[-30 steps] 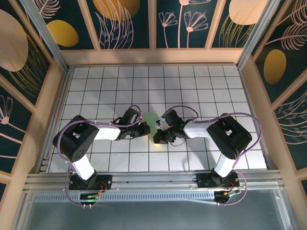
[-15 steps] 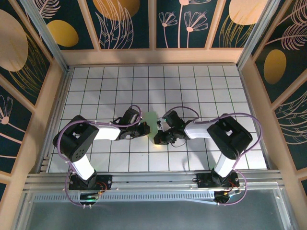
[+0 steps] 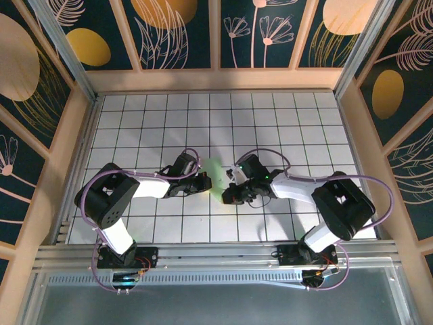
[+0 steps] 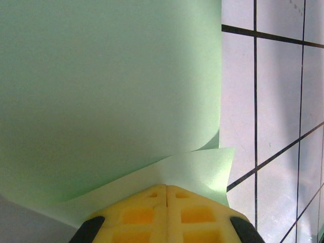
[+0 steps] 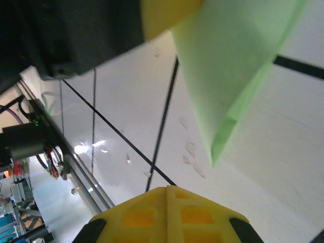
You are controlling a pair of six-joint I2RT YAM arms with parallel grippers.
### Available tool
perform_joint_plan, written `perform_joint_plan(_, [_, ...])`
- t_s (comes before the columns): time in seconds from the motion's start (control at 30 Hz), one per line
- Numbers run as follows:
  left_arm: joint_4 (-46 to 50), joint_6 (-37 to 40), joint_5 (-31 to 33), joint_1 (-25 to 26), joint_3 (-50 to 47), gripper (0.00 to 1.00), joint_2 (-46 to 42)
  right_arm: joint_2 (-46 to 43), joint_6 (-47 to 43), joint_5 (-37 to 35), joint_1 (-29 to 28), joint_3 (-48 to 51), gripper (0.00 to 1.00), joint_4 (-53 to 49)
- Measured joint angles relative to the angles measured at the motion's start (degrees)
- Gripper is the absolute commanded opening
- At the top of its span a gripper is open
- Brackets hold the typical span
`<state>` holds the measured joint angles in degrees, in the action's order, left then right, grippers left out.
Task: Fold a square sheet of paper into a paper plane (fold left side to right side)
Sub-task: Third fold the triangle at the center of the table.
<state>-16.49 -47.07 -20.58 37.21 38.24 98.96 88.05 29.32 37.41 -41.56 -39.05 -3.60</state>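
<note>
Right gripper (image 3: 231, 196), clenched empty, has backed off rightward, clear of the sheet of paper (image 3: 215, 175); left gripper (image 4: 167, 195) alone pinches its lifted edge, fold unfinished.

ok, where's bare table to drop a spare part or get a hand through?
Free: the far tile rows of the table, from the back wall down toward the paper, corner to corner. Also the near strip between the left arm's base and the right arm's base. Crowded: centre, where the left claw and right claw meet at the paper.
</note>
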Motion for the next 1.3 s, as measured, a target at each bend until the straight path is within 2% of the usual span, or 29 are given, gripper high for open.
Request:
perform_joint_plan(0.47, [-0.02, -0.17, 0.02, 0.0, 0.0, 0.02, 0.0, 6.69, 3.06, -3.63, -0.07, -2.19, 0.0, 7.3])
perform_joint_plan(0.9, [-0.02, -0.2, 0.02, 0.0, 0.02, 0.02, 0.0, 10.08, 2.75, -6.91, -0.11, -3.21, 0.0, 6.08])
perform_joint_plan(1.07, [0.07, -0.2, 0.2, 0.0, 0.07, 0.06, -0.15, 10.49, 2.54, -7.43, -0.26, -4.42, 0.0, 4.15])
perform_joint_plan(1.3, [1.25, -0.2, 1.79, -0.02, -1.46, 0.04, -4.85, 11.26, 2.05, -8.57, -0.74, -6.32, 0.0, 1.62])
